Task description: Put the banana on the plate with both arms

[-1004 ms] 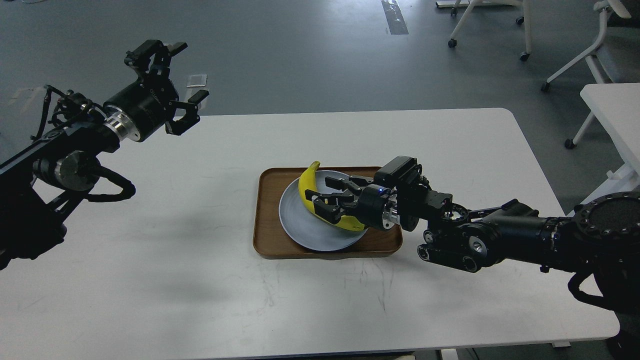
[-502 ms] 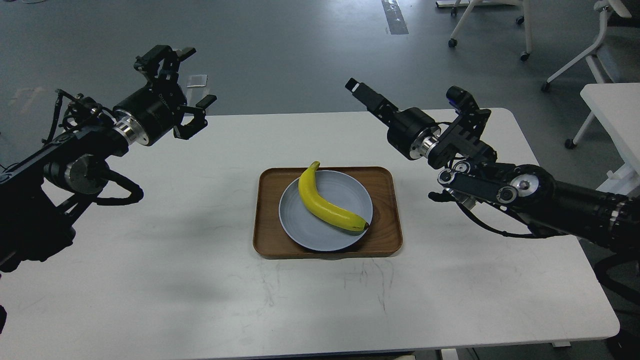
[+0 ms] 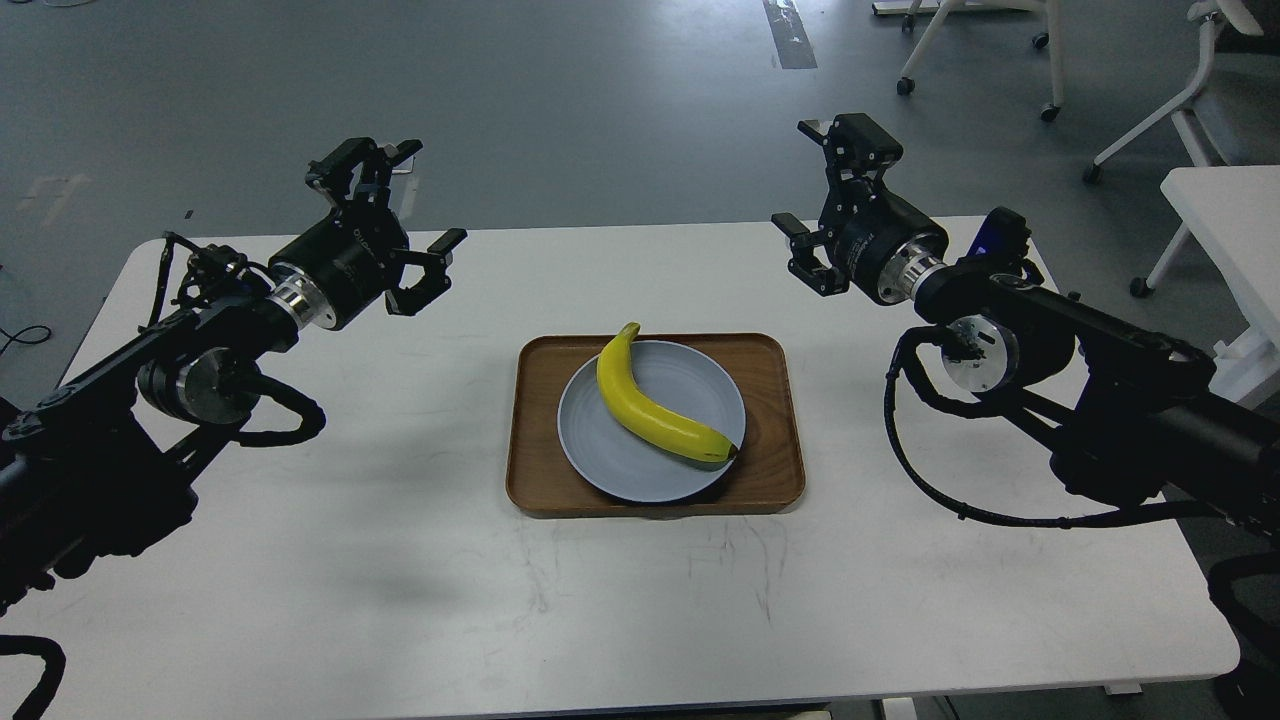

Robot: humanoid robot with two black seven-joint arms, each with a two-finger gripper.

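Note:
The yellow banana (image 3: 652, 407) lies across the pale blue-grey plate (image 3: 620, 470), its dark tip at the plate's right rim and its stem end past the far rim. The plate sits in a brown wooden tray (image 3: 770, 480). My left gripper (image 3: 415, 208) is open and empty, held above the table's far left, well away from the banana. My right gripper (image 3: 812, 188) is open and empty, held above the table's far right, also apart from the banana.
The white table (image 3: 400, 560) carries the tray at its middle. Another white table (image 3: 1225, 215) and rolling chairs (image 3: 1140, 120) stand at the far right on the grey floor. A black cable (image 3: 960, 500) hangs from the right arm over the table.
The right gripper let go of the banana on the plate, rose and swung back to the far right. The left arm moved a little right and down.

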